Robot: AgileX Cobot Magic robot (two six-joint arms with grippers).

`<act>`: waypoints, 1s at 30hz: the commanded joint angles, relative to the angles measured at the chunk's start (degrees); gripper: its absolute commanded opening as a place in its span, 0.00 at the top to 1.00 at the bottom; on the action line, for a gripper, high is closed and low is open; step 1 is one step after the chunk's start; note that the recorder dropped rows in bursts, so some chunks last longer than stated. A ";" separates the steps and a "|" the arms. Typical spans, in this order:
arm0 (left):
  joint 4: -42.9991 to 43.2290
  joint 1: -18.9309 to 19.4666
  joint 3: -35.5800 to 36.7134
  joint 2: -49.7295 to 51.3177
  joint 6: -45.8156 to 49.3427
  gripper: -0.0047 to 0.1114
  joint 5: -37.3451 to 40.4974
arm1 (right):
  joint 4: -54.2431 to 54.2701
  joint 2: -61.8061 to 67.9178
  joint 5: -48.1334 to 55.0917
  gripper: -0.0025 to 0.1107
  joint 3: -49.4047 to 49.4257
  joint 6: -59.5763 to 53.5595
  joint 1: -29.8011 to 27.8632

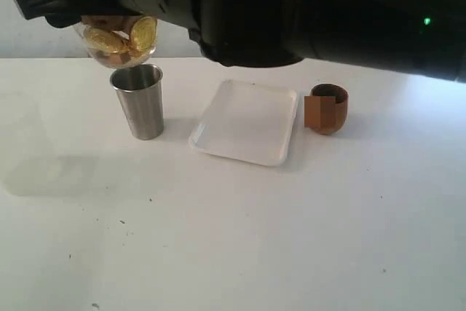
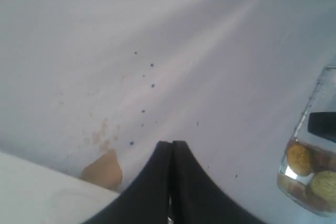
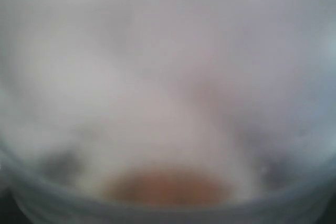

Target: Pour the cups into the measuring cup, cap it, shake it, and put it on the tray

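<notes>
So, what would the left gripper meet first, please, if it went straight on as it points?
Most likely the left gripper meets just the white speckled surface ahead, though depth is unclear; the measuring cup lies off to one side.

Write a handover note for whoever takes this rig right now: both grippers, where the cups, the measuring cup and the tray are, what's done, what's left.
Left gripper: shut, holding nothing.
Right gripper: closed on the measuring cup, held in the air; in the exterior view it sits just over the steel tumbler.
Measuring cup: gold foil-wrapped pieces inside; cannot tell whether it is capped.
Steel tumbler stands upright left of the tray, wooden cup upright to its right.
Done: pouring looks finished.
Left: check the cap, shake if needed, set the measuring cup on the tray.
</notes>
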 commanded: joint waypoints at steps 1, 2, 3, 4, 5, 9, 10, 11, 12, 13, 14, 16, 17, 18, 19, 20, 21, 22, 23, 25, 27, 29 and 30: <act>-1.20 -0.05 -7.09 8.56 3.85 0.96 8.49 | -1.51 -1.25 -0.14 0.98 -0.39 -0.57 -1.07; -1.20 -0.05 -10.12 12.98 5.00 0.96 11.69 | -1.51 -1.25 -0.25 0.98 -0.39 -0.57 -1.38; -1.20 -0.05 -13.54 16.99 5.57 0.96 15.32 | -1.51 -1.25 -0.36 0.98 -0.39 -0.57 -1.43; -1.20 -0.05 -17.10 21.15 5.57 0.96 18.94 | -1.51 -1.25 -0.36 0.98 -0.39 -0.57 -1.56; -0.66 -0.05 -19.78 24.51 5.74 0.96 21.61 | -1.51 -1.25 -0.36 0.98 -0.39 -0.57 -1.56; 2.93 0.08 -31.59 38.39 5.73 0.77 29.66 | -1.51 -1.25 -0.47 0.98 -0.39 -0.32 -1.56; 4.33 0.08 -34.67 41.54 4.91 0.70 32.44 | -1.51 -1.25 -0.47 0.98 -0.39 -0.04 -1.56; 5.38 0.08 -37.22 44.64 4.11 0.63 35.63 | -1.51 -1.25 -0.47 0.98 -0.39 0.11 -1.56; 6.65 0.08 -41.02 47.67 2.78 0.56 39.10 | -1.51 -1.25 -0.47 0.98 -0.39 0.23 -1.56; 8.18 0.08 -44.13 50.73 1.65 0.50 42.57 | -1.51 -1.25 -0.61 0.98 -0.39 0.23 -1.56; 9.40 0.08 -46.56 53.06 1.54 0.47 45.18 | -1.51 -1.25 -0.61 0.98 -0.39 0.23 -1.56; 11.71 0.08 -52.20 59.00 1.26 0.49 52.29 | -1.51 -1.25 -0.60 0.98 -0.26 0.23 -1.56; 11.83 0.08 -54.21 61.42 1.52 0.51 55.22 | -1.51 -1.25 -0.60 0.98 -0.13 0.23 -1.56; 11.56 0.08 -57.59 65.02 3.08 0.54 59.11 | -1.51 -1.25 -0.60 0.98 0.19 0.23 -1.56; 11.02 0.08 -59.34 67.28 4.93 0.56 61.81 | -1.51 -1.25 -0.60 0.98 0.44 0.23 -1.56; 10.18 0.08 -60.58 70.02 6.84 0.56 62.98 | -1.51 -1.25 -0.60 0.98 0.70 0.23 -1.56; 9.20 0.08 -63.12 72.45 10.15 0.55 64.00 | -1.51 -1.25 -0.60 0.98 0.94 0.23 -1.56; 8.12 0.08 -64.25 74.51 14.19 0.54 64.12 | -1.51 -1.25 -0.60 0.98 1.21 0.23 -1.56; 6.67 -0.11 -65.21 75.90 17.64 0.53 64.23 | -1.51 -1.25 -0.60 0.98 1.44 0.23 -1.56; 2.46 -0.11 -67.28 79.00 29.57 0.50 65.31 | -1.51 -1.25 -1.30 0.98 1.53 0.23 -1.56; 2.71 -0.11 -68.56 81.63 31.33 0.50 65.70 | -1.51 -1.25 -1.40 0.98 1.53 -0.23 -1.56; 4.89 -0.11 -69.61 84.91 30.55 0.50 65.70 | -1.51 -1.25 -1.40 0.98 1.53 -0.23 -1.56; 5.79 -0.11 -70.11 86.61 30.72 0.50 65.84 | -1.51 -1.25 -1.39 0.98 1.53 -0.53 -1.56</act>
